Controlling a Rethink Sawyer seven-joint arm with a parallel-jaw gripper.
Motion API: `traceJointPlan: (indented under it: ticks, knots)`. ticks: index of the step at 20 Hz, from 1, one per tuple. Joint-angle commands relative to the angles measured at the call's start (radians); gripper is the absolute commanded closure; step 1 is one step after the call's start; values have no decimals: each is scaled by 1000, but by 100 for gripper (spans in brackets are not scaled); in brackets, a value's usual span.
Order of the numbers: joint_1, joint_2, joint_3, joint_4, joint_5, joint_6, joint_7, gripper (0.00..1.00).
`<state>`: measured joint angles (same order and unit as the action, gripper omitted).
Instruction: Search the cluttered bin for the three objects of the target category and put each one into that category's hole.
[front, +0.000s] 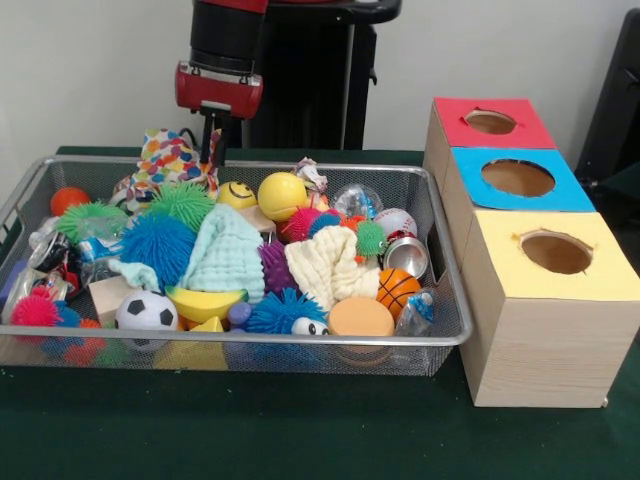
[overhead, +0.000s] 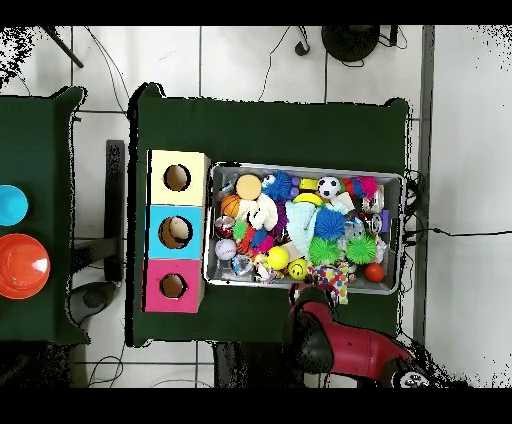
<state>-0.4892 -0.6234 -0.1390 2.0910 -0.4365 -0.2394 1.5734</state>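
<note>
A wire mesh bin (front: 250, 342) (overhead: 305, 167) is crammed with toys: a yellow ball (front: 282, 195), a smiley ball (front: 238, 193), a baseball (front: 395, 221), a basketball (front: 398, 290), a soccer ball (front: 146, 311), spiky balls in green (front: 182, 203) and blue (front: 157, 247), a mint cloth (front: 227, 255), a cream cloth (front: 325, 265) and a can (front: 405, 256). My gripper (front: 211, 150) hangs over the bin's far edge, beside a polka-dot cloth (front: 170, 157), with part of it held. From overhead, the red arm (overhead: 318, 305) covers it.
Three wooden boxes with round holes stand in a row beside the bin: red (front: 490, 122) (overhead: 173, 285), blue (front: 517, 178) (overhead: 175, 232), yellow (front: 556, 253) (overhead: 177, 178). A side table in the overhead view holds a blue bowl (overhead: 10, 205) and an orange bowl (overhead: 20, 265).
</note>
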Motion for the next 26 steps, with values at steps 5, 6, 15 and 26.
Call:
traceJointPlan:
  ticks: [5,6,15,26]
  knots:
    - [-1,38,18,-109,-18,-57,126,100]
    - [-2,39,19,-109,-18,-56,127,100]
    - [33,-62,26,-53,21,36,145,100]
    - [162,-193,24,-3,135,192,184,100]
